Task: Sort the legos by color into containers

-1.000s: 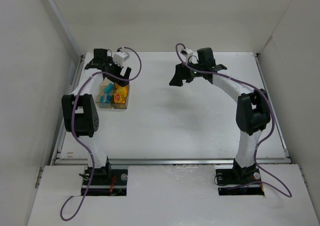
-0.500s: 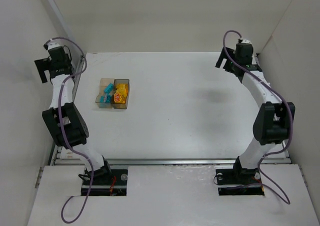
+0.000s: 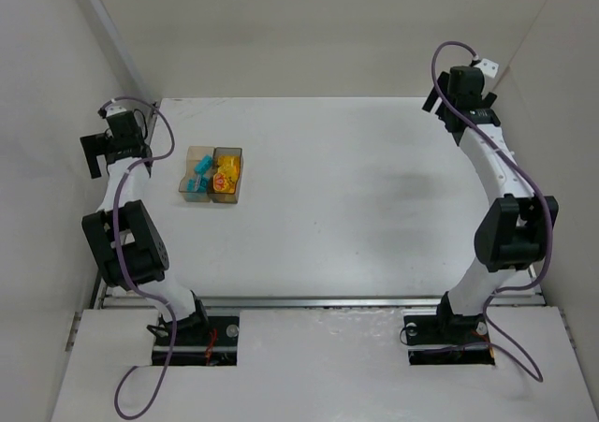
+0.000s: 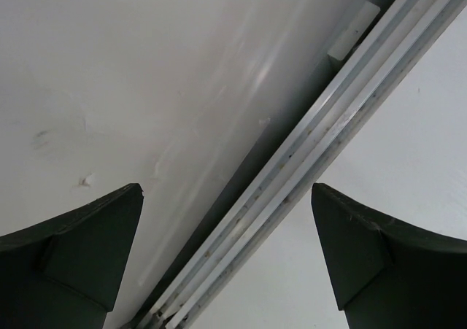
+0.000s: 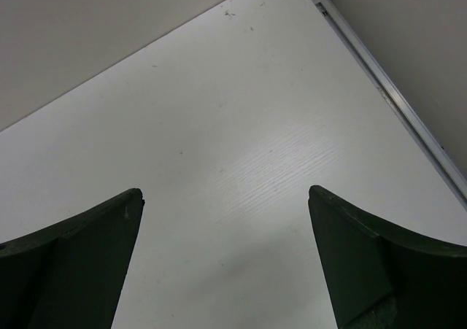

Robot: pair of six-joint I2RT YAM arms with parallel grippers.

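White table (image 3: 356, 225) shows, left to right, the left gripper (image 4: 226, 190) spread over its edge rail (image 4: 306, 154), the joined containers (image 3: 213, 150) holding cyan and orange legos (image 3: 225, 177) near that side, and the right gripper (image 5: 224, 192) spread at the far-right corner.

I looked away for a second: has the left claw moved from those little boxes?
Yes. The left gripper swung left, from just behind the containers out past the left edge of the table.

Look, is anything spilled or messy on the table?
Nothing stands out. The legos sit inside the two joined containers, cyan ones in the left box, yellow and orange in the right box. None show loose on the table.
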